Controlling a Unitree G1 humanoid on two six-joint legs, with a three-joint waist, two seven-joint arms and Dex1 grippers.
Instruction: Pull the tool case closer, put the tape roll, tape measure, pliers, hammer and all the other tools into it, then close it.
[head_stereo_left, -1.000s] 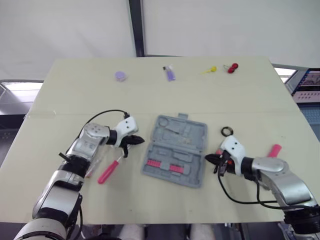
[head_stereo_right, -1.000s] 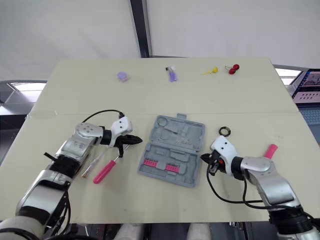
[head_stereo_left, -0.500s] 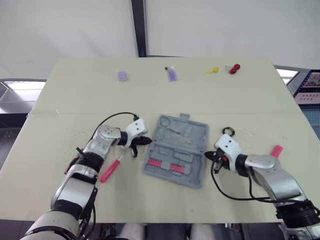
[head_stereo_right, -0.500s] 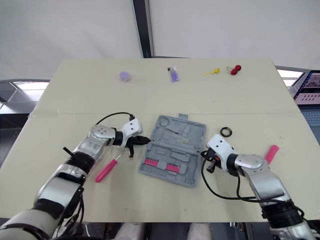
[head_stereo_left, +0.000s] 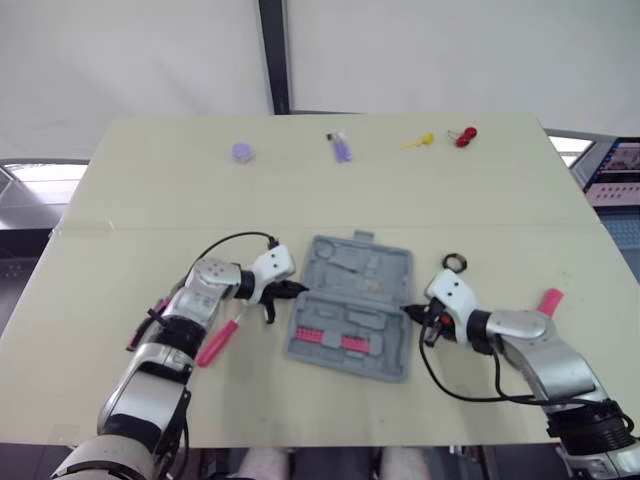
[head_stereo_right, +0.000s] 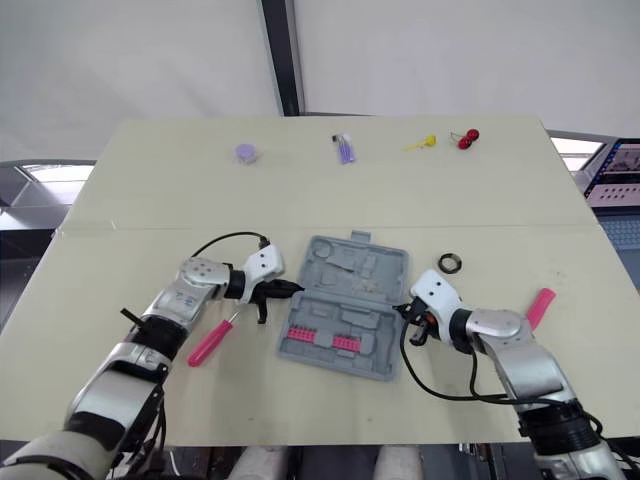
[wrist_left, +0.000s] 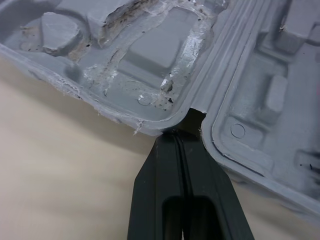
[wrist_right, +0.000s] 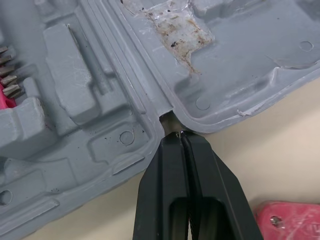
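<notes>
Finding 1. The tool case (head_stereo_left: 352, 306) lay open and flat near the middle of the table (head_stereo_left: 150, 200), between the two arms. Its moulded recesses were empty apart from two rows of pink bits in the near half.

Finding 2. The left gripper (wrist_left: 182, 135) had its fingers pressed together with nothing between them. The tips sat at the hinge notch on the case's left edge. The right gripper (wrist_right: 180, 134) was likewise closed and empty, its tips at the matching notch on the right edge. Judged purpose: the closed tips act as pegs lodged in the notches at both ends of the hinge line, so that the case can be dragged evenly without turning.

Finding 3. The tools were outside the case. A pink-handled screwdriver (head_stereo_left: 217, 340) lay just beside the left forearm, the black tape roll (head_stereo_left: 452, 262) just beyond the right gripper, and another pink-handled tool (head_stereo_left: 550, 299) further right. A purple round item (head_stereo_left: 241, 151), a purple tool (head_stereo_left: 341, 148), a yellow piece (head_stereo_left: 420, 141) and a red piece (head_stereo_left: 464, 135) stood along the far edge, well apart from the case.

Assessment: the pulling step was in hand; loading had not begun.
</notes>
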